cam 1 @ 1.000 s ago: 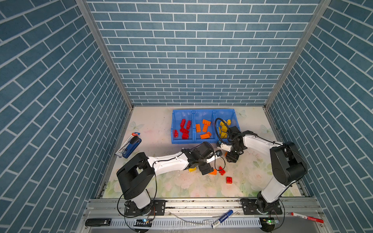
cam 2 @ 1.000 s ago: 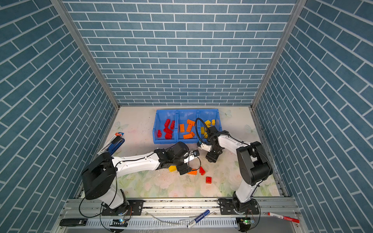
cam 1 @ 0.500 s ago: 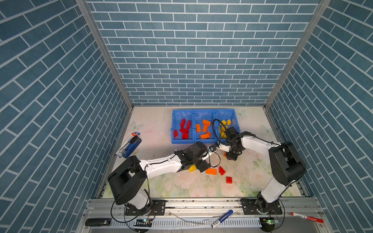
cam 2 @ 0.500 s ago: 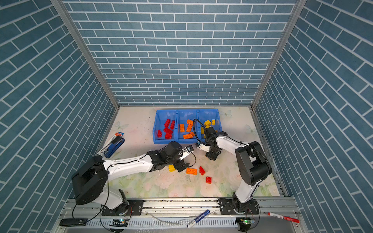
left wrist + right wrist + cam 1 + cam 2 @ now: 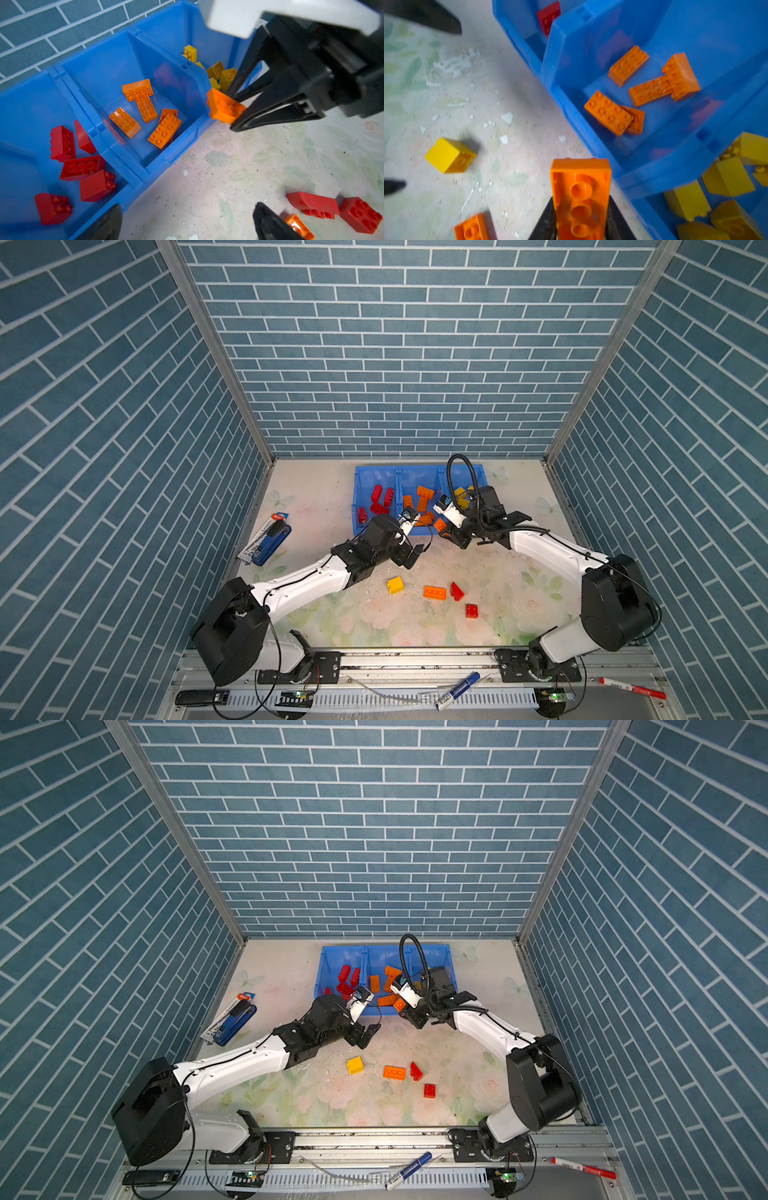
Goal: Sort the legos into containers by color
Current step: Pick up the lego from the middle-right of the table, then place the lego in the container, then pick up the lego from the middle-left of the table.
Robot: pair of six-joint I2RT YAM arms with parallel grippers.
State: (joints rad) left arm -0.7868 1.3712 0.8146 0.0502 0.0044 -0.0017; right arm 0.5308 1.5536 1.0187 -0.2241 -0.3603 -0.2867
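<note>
Blue brick-print walls box in a pale floral worktop [image 5: 498, 593]. At its far middle sits a blue tray [image 5: 370, 477] of three bins in a row: red bricks [image 5: 388, 497] in the left one, orange bricks [image 5: 423, 498] in the middle, yellow bricks [image 5: 459, 492] in the right.

The right pincer [image 5: 232, 112] is clenched on an orange brick [image 5: 580, 195], pinching its two long sides. The brick's long axis runs in line with the fingers and points past their tips toward the tray. Its hollow underside faces the wrist camera. In both top views it hangs at the tray's near rim, about where the middle and right bins meet; whether it touches the rim I cannot tell.

The left pincer [image 5: 187, 205] is released, jaws wide and empty, just near of the tray.

Four bricks lie loose nearer the rail:
- a yellow cube [image 5: 395, 585]
- a long orange piece [image 5: 434, 592], hollow side up, its long axis running left to right
- a red wedge [image 5: 456, 591] just right of the long orange piece
- a red square [image 5: 471, 610], nearer still

A stapler [image 5: 268, 543] lies by the left wall.
</note>
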